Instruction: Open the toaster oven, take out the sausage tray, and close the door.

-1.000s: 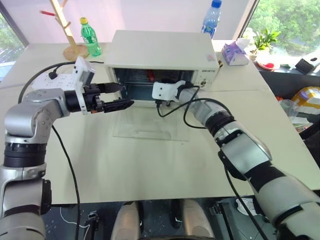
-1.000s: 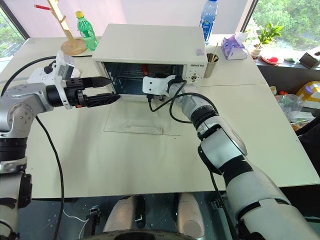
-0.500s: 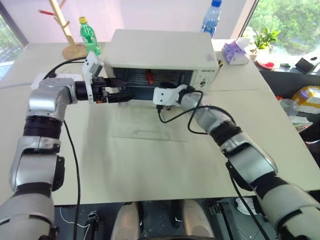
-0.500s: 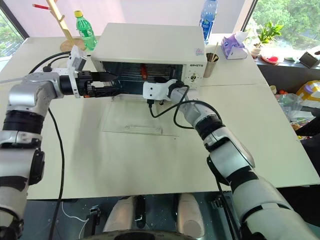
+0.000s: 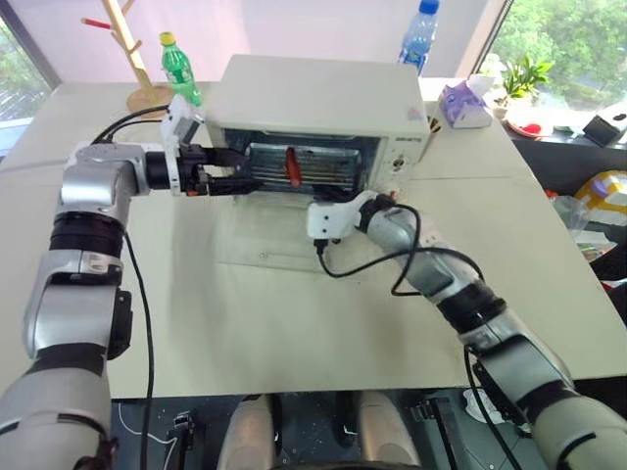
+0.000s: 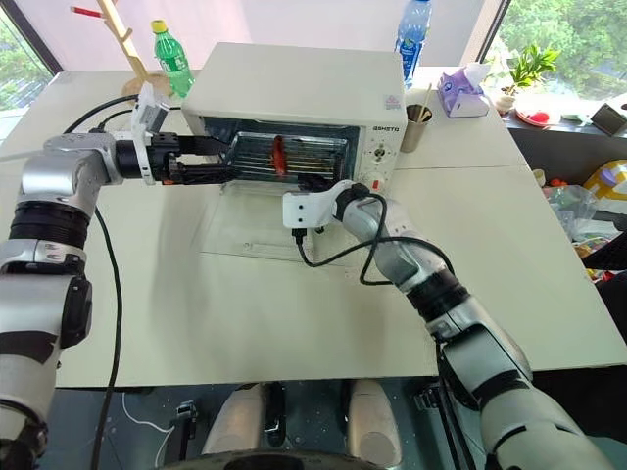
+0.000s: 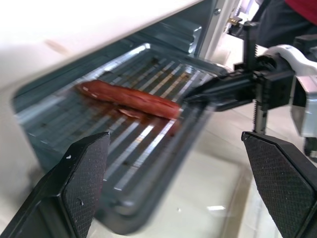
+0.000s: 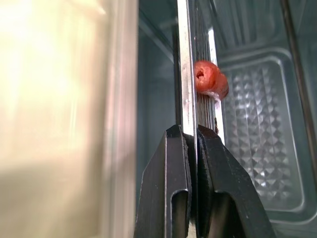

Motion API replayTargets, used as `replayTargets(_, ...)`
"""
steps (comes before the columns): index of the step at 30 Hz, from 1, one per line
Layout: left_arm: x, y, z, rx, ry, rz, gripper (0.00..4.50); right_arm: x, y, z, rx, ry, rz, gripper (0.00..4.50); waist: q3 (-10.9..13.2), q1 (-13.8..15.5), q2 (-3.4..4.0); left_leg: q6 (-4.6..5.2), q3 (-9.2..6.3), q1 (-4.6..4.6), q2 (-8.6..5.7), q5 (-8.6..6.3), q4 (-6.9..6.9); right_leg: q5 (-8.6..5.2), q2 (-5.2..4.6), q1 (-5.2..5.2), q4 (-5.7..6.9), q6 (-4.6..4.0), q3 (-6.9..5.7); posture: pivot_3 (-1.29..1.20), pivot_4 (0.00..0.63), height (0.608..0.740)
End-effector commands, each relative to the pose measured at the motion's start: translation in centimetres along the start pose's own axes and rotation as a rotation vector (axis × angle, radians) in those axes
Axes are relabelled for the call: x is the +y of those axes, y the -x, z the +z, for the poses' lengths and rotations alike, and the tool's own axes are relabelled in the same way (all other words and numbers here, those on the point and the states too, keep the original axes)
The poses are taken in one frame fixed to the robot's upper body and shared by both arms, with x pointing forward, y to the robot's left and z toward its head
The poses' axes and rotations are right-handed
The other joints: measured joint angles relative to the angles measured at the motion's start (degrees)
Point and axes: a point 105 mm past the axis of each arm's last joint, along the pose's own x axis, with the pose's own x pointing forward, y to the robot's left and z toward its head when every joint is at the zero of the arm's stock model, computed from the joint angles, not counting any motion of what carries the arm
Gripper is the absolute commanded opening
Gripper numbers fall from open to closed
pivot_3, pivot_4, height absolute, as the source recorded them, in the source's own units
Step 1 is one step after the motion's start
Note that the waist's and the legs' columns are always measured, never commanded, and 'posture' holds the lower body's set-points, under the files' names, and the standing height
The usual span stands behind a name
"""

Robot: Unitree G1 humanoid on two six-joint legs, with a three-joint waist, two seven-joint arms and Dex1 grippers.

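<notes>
Clamping the ridged, greasy sausage tray (image 7: 143, 134), right jaws (image 8: 192, 136); left jaws (image 7: 181, 183) apart.

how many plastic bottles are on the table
2. A green plastic bottle with a yellow cap stands at the table's far left beside the wooden rack; a clear plastic bottle with a blue cap stands behind the white toaster oven. Others may be hidden.

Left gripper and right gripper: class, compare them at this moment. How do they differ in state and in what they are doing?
The left gripper has its black fingers spread wide and holds nothing; the right gripper is shut on the rim of the sausage tray. The left gripper waits at the toaster oven opening's left end; the right gripper is at the tray's front edge. Both point toward the oven's open front.
</notes>
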Motion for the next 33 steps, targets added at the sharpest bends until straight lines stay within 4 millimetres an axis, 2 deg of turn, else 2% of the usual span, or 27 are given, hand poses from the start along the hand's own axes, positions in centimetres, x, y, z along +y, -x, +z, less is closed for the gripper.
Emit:
replayTargets(1,-0.4,1.4,1.6,-0.043,-0.038,0.01,4.5,-2.3,1.6,1.3,-0.054,0.025,-0.074,0.04,0.0,0.08,-0.01,0.0,-0.01,0.0,0.0,0.0,0.02,0.0,0.0,0.01,0.01,0.0,0.0,0.0,0.15,0.722)
replayTargets(12,-1.1,3.5,1.3,-0.03,-0.01,0.052,4.5,-1.5,4.8,1.9,-0.098,0.053,-0.074,0.04,0.02,0.27,-0.03,0.07,-0.04,-0.02,-0.02,-0.04,0.05,0.0,-0.02,0.02,-0.02,0.0,0.0,0.0,0.15,0.722)
replayTargets(20,-1.6,3.7,0.8,-0.022,0.007,0.058,4.5,-0.9,6.4,2.5,-0.146,0.074,-0.085,0.04,0.01,0.2,-0.05,0.08,-0.06,0.0,-0.01,-0.05,0.08,0.0,0.0,0.04,0.01,0.0,0.0,0.0,0.15,0.722)
replayTargets(25,-3.3,5.9,-0.5,-0.012,0.138,0.041,4.5,-0.7,7.5,2.6,-0.192,0.108,-0.076,0.04,0.0,-0.12,-0.05,0.07,-0.06,0.02,0.0,-0.04,0.08,0.0,0.0,0.03,0.01,0.0,0.0,0.0,0.15,0.722)
replayTargets(29,-4.4,7.9,-1.1,-0.052,0.328,0.065,4.5,-0.4,8.4,2.5,-0.239,0.139,-0.047,0.04,0.01,-0.04,-0.06,0.09,-0.07,0.07,0.03,-0.05,0.05,-0.01,0.01,0.04,0.04,-0.01,0.01,0.0,0.15,0.722)
replayTargets(33,-5.9,8.4,-1.9,-0.103,0.517,0.055,4.5,-0.3,8.9,2.5,-0.295,0.139,-0.031,0.04,0.0,0.22,-0.09,0.08,-0.12,0.09,0.0,-0.05,0.09,-0.02,-0.03,0.13,0.03,0.0,0.01,0.0,0.15,0.722)
